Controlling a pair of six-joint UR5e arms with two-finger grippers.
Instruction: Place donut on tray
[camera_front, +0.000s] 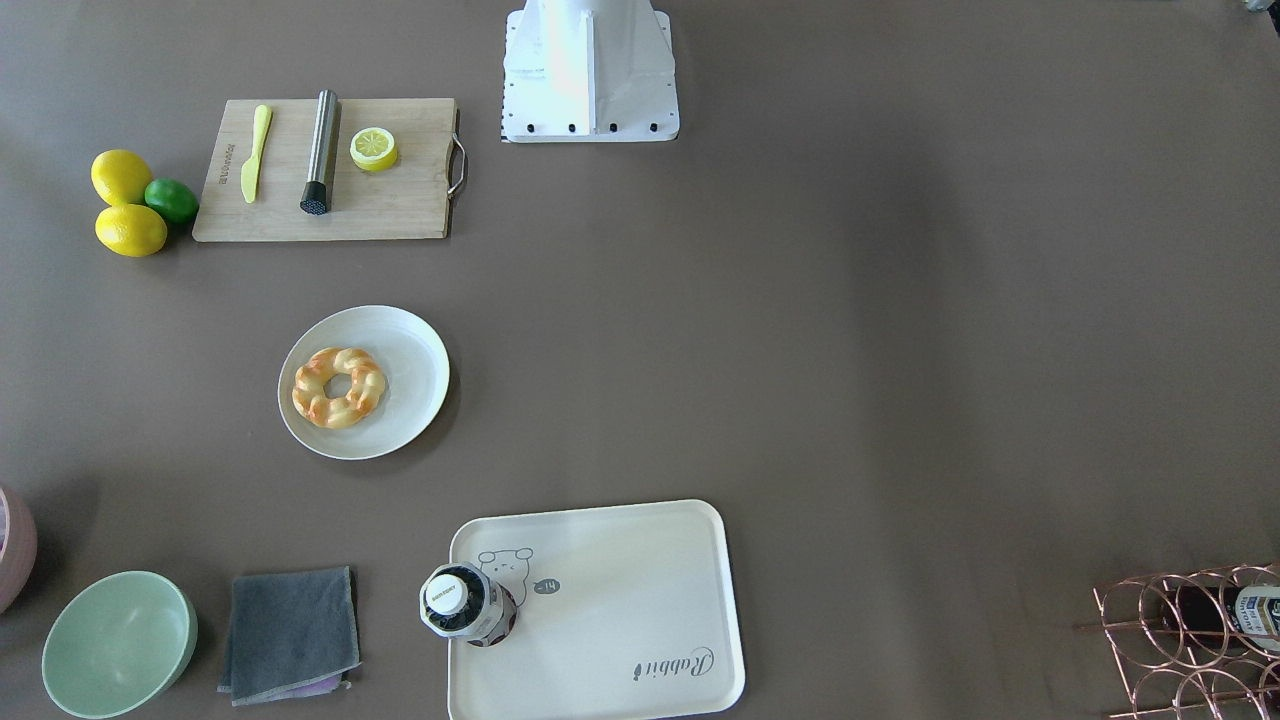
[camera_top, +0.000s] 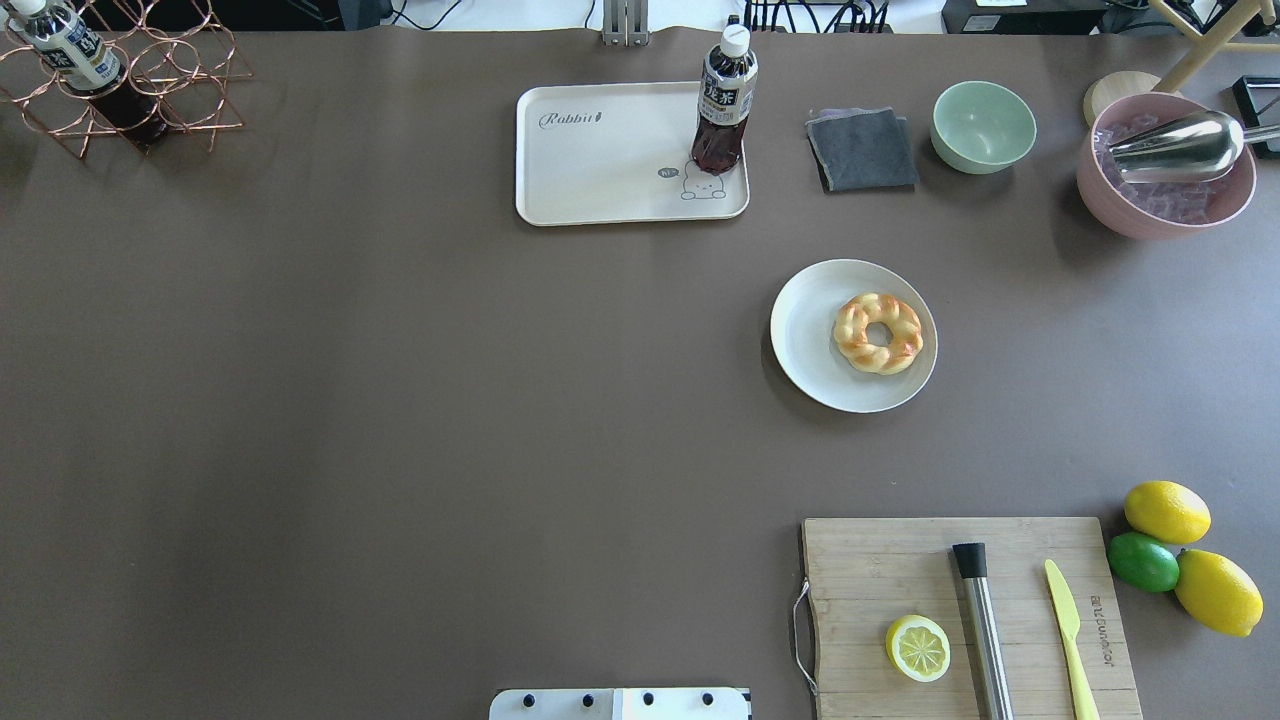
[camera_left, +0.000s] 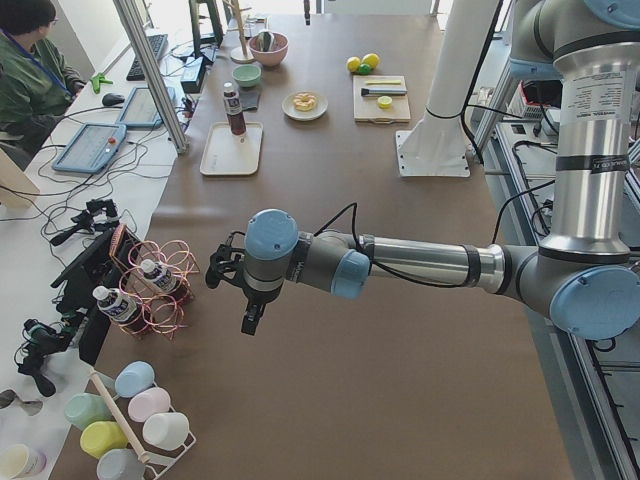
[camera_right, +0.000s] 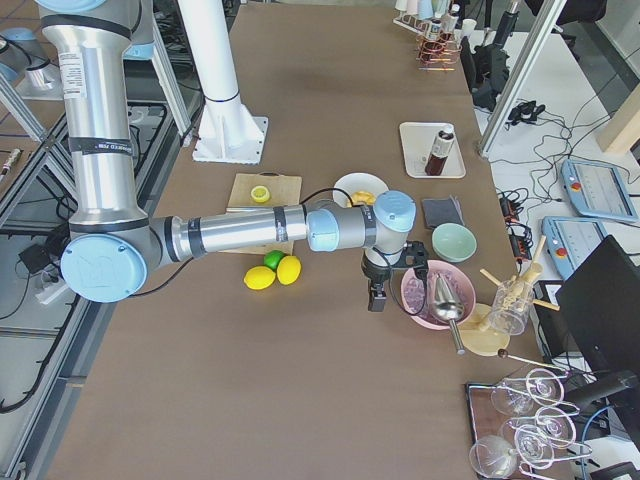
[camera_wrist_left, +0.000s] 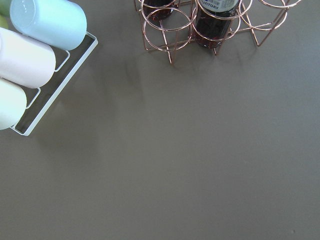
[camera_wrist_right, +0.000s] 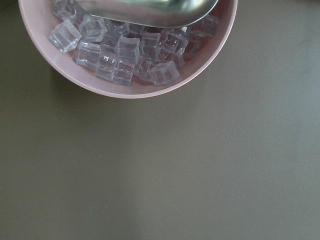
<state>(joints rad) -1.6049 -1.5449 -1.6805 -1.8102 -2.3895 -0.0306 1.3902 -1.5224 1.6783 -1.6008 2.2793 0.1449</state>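
Note:
The donut (camera_top: 878, 333), a braided golden ring, lies on a round white plate (camera_top: 810, 340) right of the table's middle; it also shows in the front-facing view (camera_front: 338, 387). The cream tray (camera_top: 600, 170) with the "Rabbit" script lies at the far edge, and a tea bottle (camera_top: 722, 100) stands on its corner by the bear drawing. My left gripper (camera_left: 252, 318) hangs near the copper rack, far from both. My right gripper (camera_right: 376, 298) hangs beside the pink ice bowl. I cannot tell whether either is open or shut. Neither shows in the overhead, front-facing or wrist views.
A wooden cutting board (camera_top: 900, 570) holds a lemon half (camera_top: 917, 647), a steel rod and a yellow knife. Two lemons and a lime (camera_top: 1142, 561) lie beside it. A grey cloth (camera_top: 862, 150), green bowl (camera_top: 983, 125), pink ice bowl (camera_top: 1165, 170) and copper bottle rack (camera_top: 120, 90) line the far edge.

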